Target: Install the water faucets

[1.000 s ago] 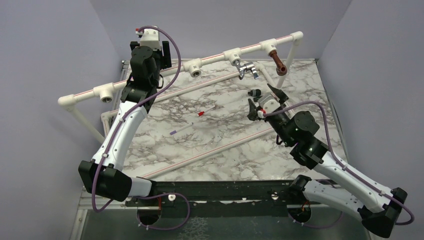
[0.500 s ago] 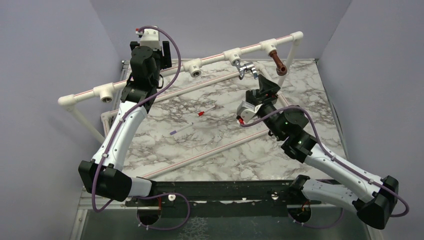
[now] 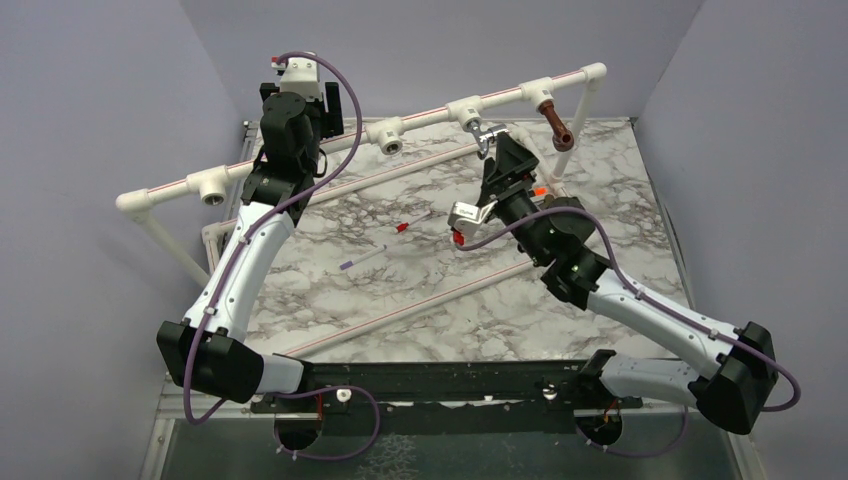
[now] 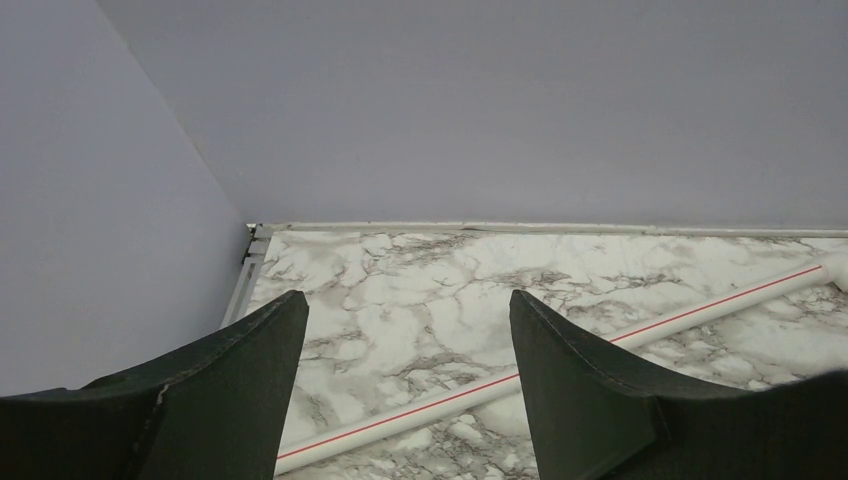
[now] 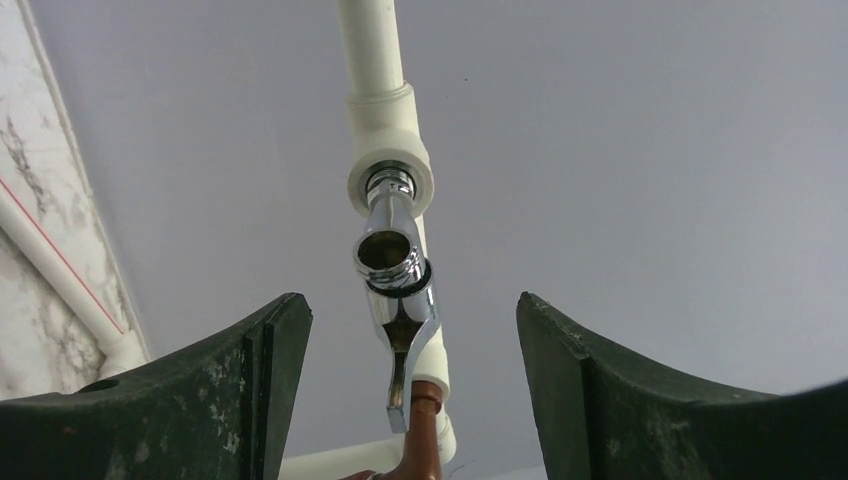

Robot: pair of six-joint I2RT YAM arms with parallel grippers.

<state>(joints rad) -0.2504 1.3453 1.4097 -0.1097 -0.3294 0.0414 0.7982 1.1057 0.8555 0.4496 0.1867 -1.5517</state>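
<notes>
Top external: shows right gripper (image 3: 503, 150) up at the white pipe rail (image 3: 430, 113) along the back of the marble table (image 3: 440, 300), just beside the chrome faucet (image 3: 487, 136). Finds that faucet seated in a tee socket (image 3: 466, 109) on the rail, body hanging below it. Finds the reddish-brown faucet (image 3: 556, 127) seated in the next socket to the right, near the rail's end and apart from the gripper. Right wrist: puts both fingers (image 5: 250, 390) wide apart, chrome faucet (image 5: 395, 290) between them in frame and touching neither. Shows its threaded end in the socket (image 5: 390, 175), lever pointing down-frame toward a copper-coloured bit of the other faucet (image 5: 420, 440) at the bottom edge. Cannot tell how far beyond the fingertips the chrome one sits. Left wrist: shows left gripper (image 4: 405, 310) spread wide, holding nothing, facing the back corner, with wall, marble and a red-striped pipe (image 4: 560, 362) ahead. Top external: places left gripper (image 3: 338, 105) high over the rail's left half, near an empty socket (image 3: 390, 135), with a second one (image 3: 212, 190) further left. Notes two thin sticks, red-tipped (image 3: 403, 227) and purple-tipped (image 3: 358, 260), lying mid-table, apart from both arms.
</notes>
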